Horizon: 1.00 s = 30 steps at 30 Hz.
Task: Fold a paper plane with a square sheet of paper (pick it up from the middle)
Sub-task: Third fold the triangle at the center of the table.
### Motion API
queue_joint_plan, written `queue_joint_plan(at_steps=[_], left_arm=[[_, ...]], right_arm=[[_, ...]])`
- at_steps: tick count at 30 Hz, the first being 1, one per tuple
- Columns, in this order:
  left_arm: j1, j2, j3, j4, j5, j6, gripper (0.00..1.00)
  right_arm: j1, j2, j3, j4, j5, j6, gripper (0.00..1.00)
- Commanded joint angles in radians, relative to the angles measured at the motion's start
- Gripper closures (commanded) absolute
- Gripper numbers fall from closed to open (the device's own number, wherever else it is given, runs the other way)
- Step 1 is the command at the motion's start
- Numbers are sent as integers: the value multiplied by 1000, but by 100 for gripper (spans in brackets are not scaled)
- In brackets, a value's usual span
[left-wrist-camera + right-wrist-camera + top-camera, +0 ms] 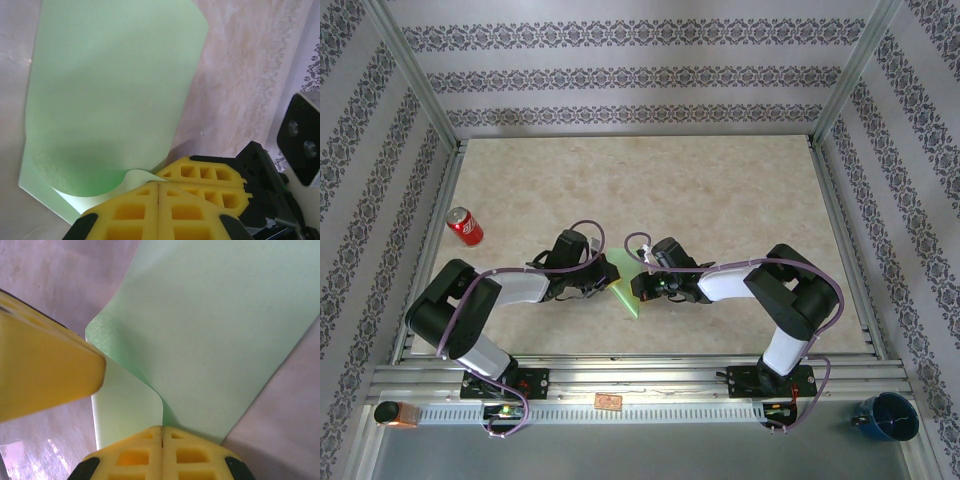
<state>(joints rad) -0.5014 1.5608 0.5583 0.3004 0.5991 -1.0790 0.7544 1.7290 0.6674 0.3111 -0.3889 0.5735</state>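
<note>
Paper sheet [623, 286] between left end effector [158, 185] and right end effector [162, 430], only the right one clamping it

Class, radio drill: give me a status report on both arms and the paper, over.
Left gripper shut, empty, over the paper. Right gripper shut on paper edge. Paper curled at the right gripper's pinch, no plane yet. Can far left, not in the way.

Light green paper [625, 288], partly folded, edge curled
</note>
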Motion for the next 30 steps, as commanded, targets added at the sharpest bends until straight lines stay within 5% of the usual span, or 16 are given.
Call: queue_joint_plan(at_steps=[1, 30], left_arm=[[-22, 9, -3, 42, 2, -6, 100], [-25, 90, -71, 17, -57, 39, 100]], right_arm=[[-7, 20, -15, -58, 41, 0, 100], [-3, 14, -3, -83, 43, -3, 100]])
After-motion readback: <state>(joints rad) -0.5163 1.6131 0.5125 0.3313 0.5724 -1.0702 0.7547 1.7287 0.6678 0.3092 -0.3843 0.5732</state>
